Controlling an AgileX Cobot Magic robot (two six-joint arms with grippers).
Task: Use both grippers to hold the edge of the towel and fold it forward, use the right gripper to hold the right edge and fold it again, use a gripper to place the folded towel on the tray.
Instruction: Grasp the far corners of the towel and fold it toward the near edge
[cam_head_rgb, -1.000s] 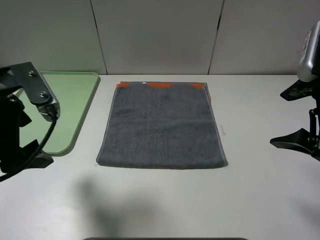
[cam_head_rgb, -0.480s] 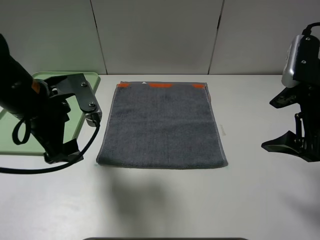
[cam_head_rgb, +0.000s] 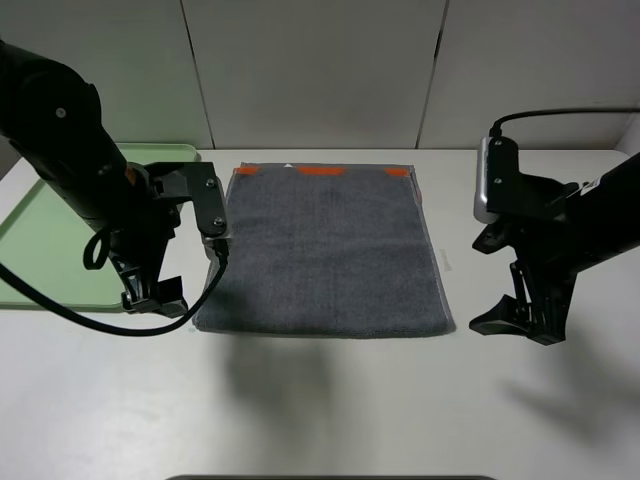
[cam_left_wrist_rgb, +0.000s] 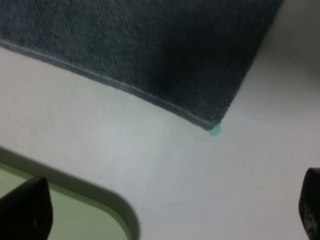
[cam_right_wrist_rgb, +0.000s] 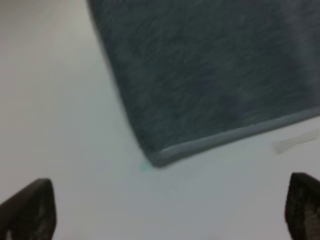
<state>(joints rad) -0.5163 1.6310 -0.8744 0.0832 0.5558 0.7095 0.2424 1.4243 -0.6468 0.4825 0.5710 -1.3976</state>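
High cam: the towel (cam_head_rgb: 325, 250) lies flat and unfolded mid-table (cam_head_rgb: 320, 410). Its orange patches (cam_head_rgb: 322, 171) are at the far end, and the plain hem, i.e. the edge of the towel (cam_head_rgb: 325, 331), is at the near end. The right edge (cam_head_rgb: 433, 250) w/ pale stitching faces my right arm. A small pale strip (cam_head_rgb: 445, 262) lies on the table just beside it. The tray (cam_head_rgb: 40, 250) sits left of the towel, apart from it and partly hidden behind my left arm. My left gripper (cam_head_rgb: 145, 285) hangs betw. tray and towel, close beside the towel's near-left corner, w/ a black cable (cam_head_rgb: 60, 312) looping below it. My right gripper (cam_head_rgb: 492, 282) is off the towel's right side near the near-right corner, w/ bare table betw. it and the hem. Its jaws are spread wide w/ nothing in them.

Left wrist cam: left gripper (cam_left_wrist_rgb: 167, 205) is wide open. Its fingertips (cam_left_wrist_rgb: 25, 212) sit at opp. sides of the frame w/ bare table and the tray's corner betw. them, nothing held. The towel (cam_left_wrist_rgb: 150, 45) corner lies ahead of the jaws, and a tiny teal mark (cam_left_wrist_rgb: 215, 131) is on the table right at the corner tip. The tray's (cam_left_wrist_rgb: 75, 222) rounded corner is next to one fingertip.

Right wrist cam (blurry): right gripper (cam_right_wrist_rgb: 166, 207) is also fully spread and empty, w/ one fingertip at each side. The towel (cam_right_wrist_rgb: 200, 75) near-right corner is ahead, not betw. the jaws. The teal mark (cam_right_wrist_rgb: 145, 166) is at this corner too. The right edge (cam_right_wrist_rgb: 240, 132) runs off to one side, w/ the pale strip (cam_right_wrist_rgb: 295, 141) just beside it on the table.
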